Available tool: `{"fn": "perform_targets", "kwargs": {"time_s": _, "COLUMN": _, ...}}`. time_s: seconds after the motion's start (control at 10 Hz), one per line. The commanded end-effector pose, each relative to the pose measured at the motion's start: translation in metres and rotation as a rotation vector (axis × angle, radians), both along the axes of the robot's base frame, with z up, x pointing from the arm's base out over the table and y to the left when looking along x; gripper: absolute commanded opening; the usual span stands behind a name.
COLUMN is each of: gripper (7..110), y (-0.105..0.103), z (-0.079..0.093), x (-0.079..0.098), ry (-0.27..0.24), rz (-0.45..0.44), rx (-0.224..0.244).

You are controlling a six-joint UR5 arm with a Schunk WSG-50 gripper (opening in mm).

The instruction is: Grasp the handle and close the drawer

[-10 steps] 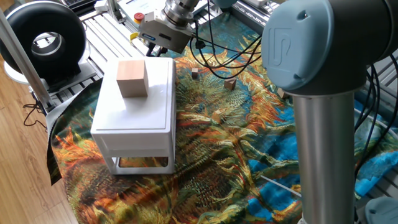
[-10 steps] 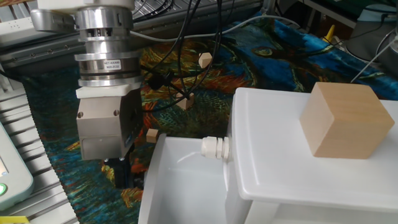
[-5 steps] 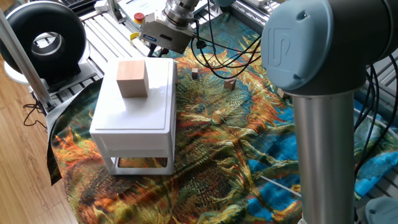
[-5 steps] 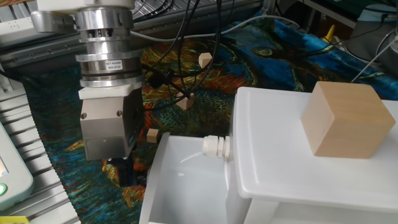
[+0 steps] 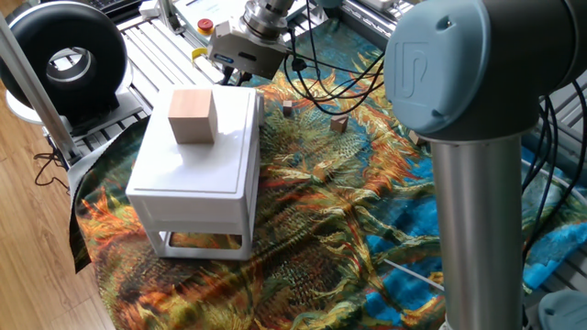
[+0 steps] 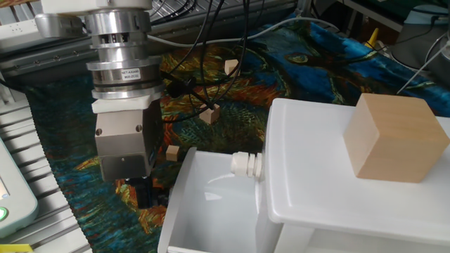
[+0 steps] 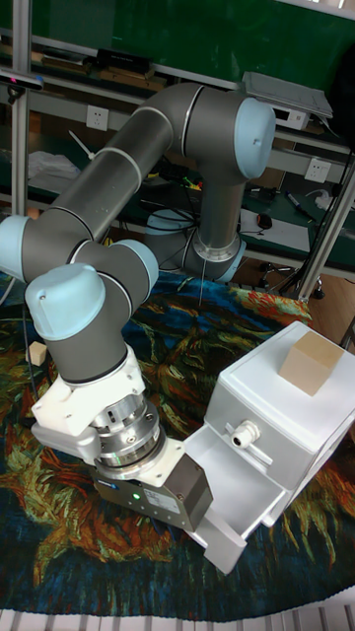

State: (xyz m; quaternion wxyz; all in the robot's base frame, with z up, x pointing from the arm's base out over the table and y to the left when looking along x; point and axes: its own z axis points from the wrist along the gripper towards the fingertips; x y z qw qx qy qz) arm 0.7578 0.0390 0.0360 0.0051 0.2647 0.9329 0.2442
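Tall fixed view gives us the grey arm [image 7: 118, 187] bending down to the patterned cloth on the surface [image 7: 59, 493], its wrist low at the front of the open drawer [image 7: 232, 478]. We see the white cabinet [image 7: 286, 414] standing on that cloth with the drawer pulled out toward the gripper [image 7: 202, 518], and a wooden cube [image 7: 309, 362] resting on the cabinet's top, near its far edge.

From the other fixed view, we see the gripper's metal body upright just beside the drawer's front left corner, with its dark fingers [image 6: 143, 191] pointing down close against the drawer's front wall. We cannot tell how far apart the fingers stand, nor whether they clamp anything, because the drawer's wall hides their tips. The handle is not visible to us in any view; it lies on the drawer face turned toward the gripper. A ribbed white knob [image 6: 246, 164] sticks out of the cabinet's face above the drawer's hollow. Three small wooden blocks [image 6: 172, 152] lie apart on the cloth behind the gripper.
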Motion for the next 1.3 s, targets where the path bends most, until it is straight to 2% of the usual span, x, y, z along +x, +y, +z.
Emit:
{"fn": "perform_targets", "kwargs": {"time_s": 0.0, "gripper": 7, "y": 0.0003, "z": 0.0027, "x": 0.0008, "ry": -0.007, "rz": 0.008, "rx": 0.008}}
{"fn": "perform_targets", "kwargs": {"time_s": 0.4, "gripper": 7, "y": 0.0031, "z": 0.004, "x": 0.0001, "ry": -0.003, "rz": 0.007, "rx": 0.021}}
{"fn": "perform_targets", "kwargs": {"time_s": 1.2, "gripper": 7, "y": 0.0012, "z": 0.0039, "x": -0.0046, "ry": 0.011, "rz": 0.014, "rx": 0.017}}
